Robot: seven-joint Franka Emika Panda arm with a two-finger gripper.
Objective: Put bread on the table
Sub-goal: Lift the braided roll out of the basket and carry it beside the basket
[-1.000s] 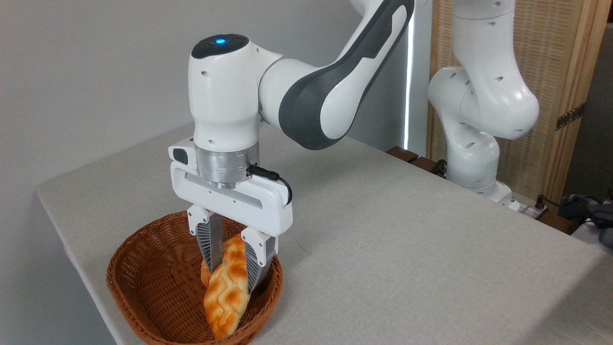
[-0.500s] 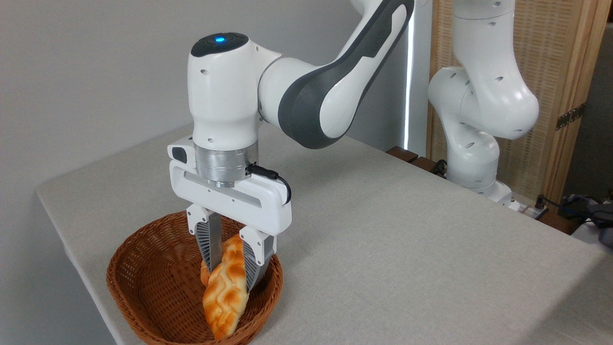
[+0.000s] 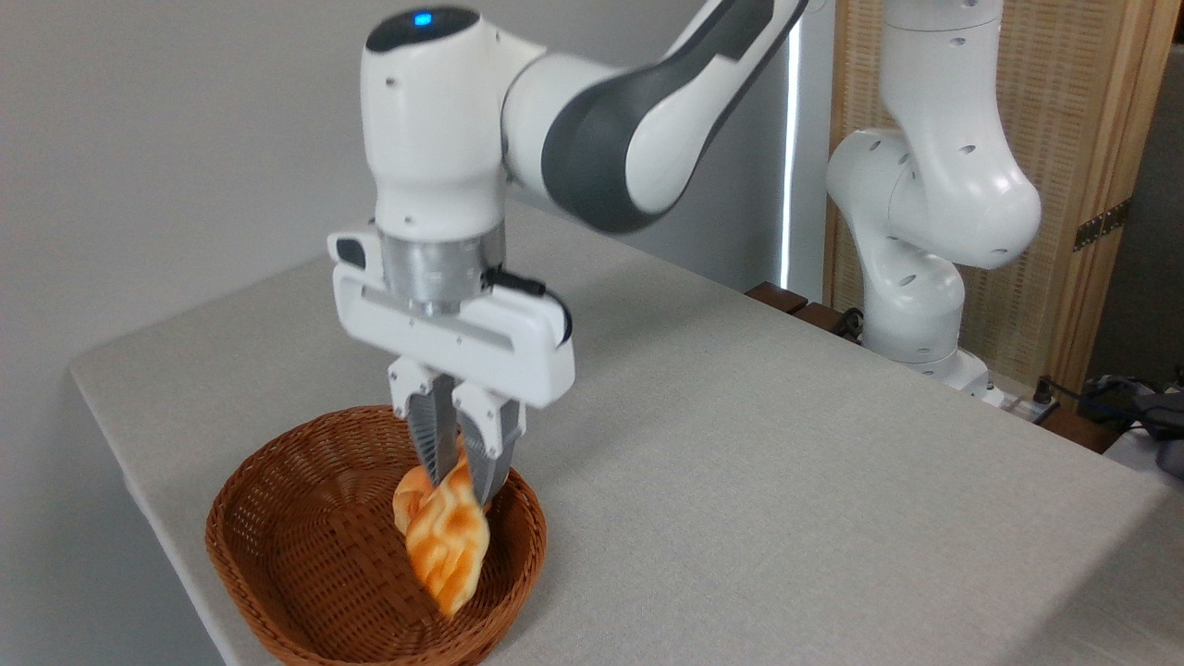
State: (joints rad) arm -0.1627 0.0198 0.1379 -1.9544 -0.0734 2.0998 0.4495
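Bread [image 3: 444, 541] tip-down in the wicker basket [image 3: 277, 555], pinched at its upper end between the gripper [image 3: 455, 481] fingers, grey-beige table [image 3: 786, 444] beneath.

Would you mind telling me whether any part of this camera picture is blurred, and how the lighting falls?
In the fixed camera view, the bread and the end effector shut on it look slightly motion-smeared, while the wicker basket and the table are sharp. The lighting is soft and even, with only a faint shadow on the cloth right of the basket, and a bright strip glares behind the arm.
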